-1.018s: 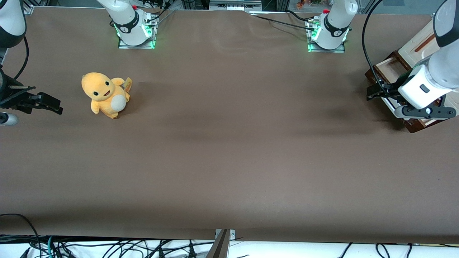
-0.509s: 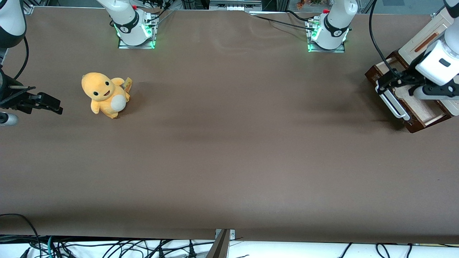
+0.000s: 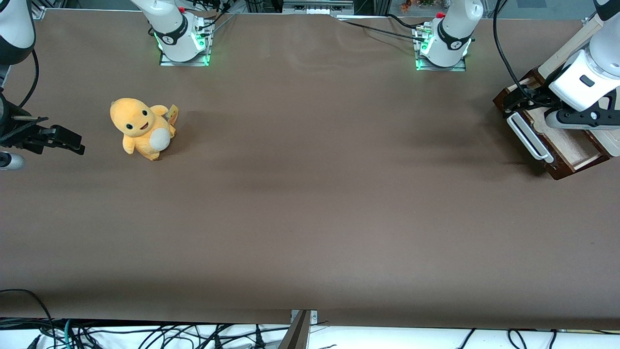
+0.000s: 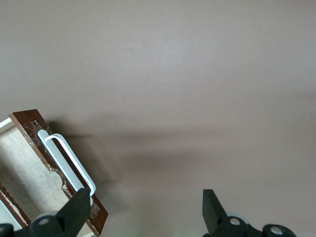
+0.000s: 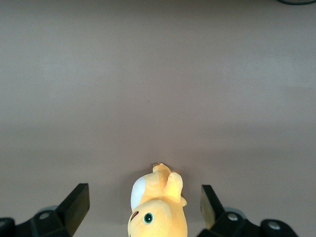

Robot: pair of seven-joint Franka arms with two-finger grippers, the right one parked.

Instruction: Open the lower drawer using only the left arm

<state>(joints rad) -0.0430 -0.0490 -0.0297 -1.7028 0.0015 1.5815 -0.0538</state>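
Since a second ago my left arm (image 3: 588,80) has risen a little, still high above the white bar handle (image 3: 529,135), and swung farther from the front camera, so the handle I could not see then is now uncovered. Taking the lower drawer (image 3: 557,140) as my landmark: it sits pulled out at the working arm's end of the brown table (image 3: 310,218), pale tan inside showing, its handle facing the table's middle. My gripper (image 4: 143,212) hangs above the drawer's farther end, fingers (image 4: 76,210) spread wide and holding nothing; from the wrist camera one fingertip overlaps the drawer's front edge by the handle. Just beside the drawer, farther from the camera, stands the cream-white cabinet (image 3: 566,48). An orange plush toy (image 3: 140,128) sits well away, toward the parked arm's end.
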